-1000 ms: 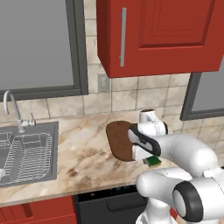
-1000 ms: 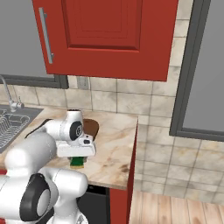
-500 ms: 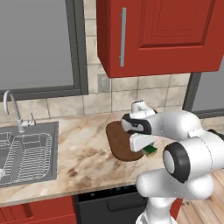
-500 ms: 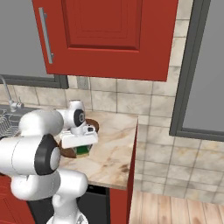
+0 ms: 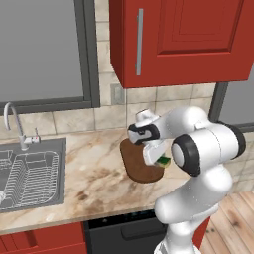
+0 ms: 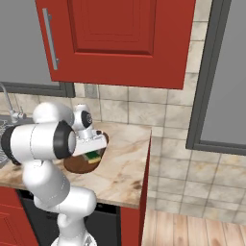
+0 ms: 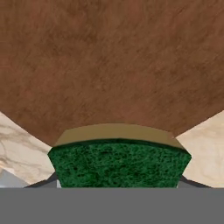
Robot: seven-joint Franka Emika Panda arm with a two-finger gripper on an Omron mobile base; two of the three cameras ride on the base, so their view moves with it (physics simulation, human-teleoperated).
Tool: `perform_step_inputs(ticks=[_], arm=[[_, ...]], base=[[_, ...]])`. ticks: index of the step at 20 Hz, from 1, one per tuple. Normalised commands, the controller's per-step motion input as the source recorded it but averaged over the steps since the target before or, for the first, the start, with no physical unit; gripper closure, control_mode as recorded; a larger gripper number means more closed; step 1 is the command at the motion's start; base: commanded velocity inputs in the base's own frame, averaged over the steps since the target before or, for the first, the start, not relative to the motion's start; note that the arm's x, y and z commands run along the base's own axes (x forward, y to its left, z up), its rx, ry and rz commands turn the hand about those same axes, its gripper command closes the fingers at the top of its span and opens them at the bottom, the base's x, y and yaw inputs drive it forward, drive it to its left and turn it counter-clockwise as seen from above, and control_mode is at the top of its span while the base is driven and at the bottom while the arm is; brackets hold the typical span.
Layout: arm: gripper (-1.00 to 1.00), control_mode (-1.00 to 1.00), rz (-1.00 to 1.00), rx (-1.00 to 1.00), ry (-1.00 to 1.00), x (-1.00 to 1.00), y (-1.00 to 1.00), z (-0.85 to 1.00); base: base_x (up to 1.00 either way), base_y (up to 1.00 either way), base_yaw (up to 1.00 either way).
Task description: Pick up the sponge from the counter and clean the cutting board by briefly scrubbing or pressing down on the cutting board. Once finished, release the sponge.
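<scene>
One sponge (image 7: 119, 162) | clamped in tool (image 7: 118, 183) | above cutting board (image 7: 109, 65)

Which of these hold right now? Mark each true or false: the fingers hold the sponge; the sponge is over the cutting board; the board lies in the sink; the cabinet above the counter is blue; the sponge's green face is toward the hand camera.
1. The fingers hold the sponge. True.
2. The sponge is over the cutting board. True: the hand view shows brown board beyond it.
3. The board lies in the sink. False: it lies on the counter, to the right of the sink.
4. The cabinet above the counter is blue. False: it is red.
5. The sponge's green face is toward the hand camera. True, with the yellow layer beyond it.
</scene>
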Motion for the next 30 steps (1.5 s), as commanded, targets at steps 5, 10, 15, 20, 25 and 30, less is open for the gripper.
perform_step_inputs(ticks=[5,10,15,20,25,30], arm=[[1.0,-1.0,0.28,0.12,0.0,-0.13,0.0,-0.18],[1.0,-1.0,0.25,0.14,0.0,0.0,0.0,-0.12],[1.0,-1.0,0.22,0.19,0.06,0.01,0.0,-0.1],[1.0,-1.0,0.19,0.18,0.08,-0.01,0.0,-0.26],[1.0,-1.0,0.14,0.04,0.01,-0.01,0.0,-0.45],[1.0,-1.0,0.1,0.0,-0.13,-0.16,0.0,-0.31]], base=[[0.0,0.0,0.0],[0.0,0.0,0.0],[0.0,0.0,0.0],[0.0,0.0,0.0],[0.0,0.0,0.0],[0.0,0.0,0.0]])
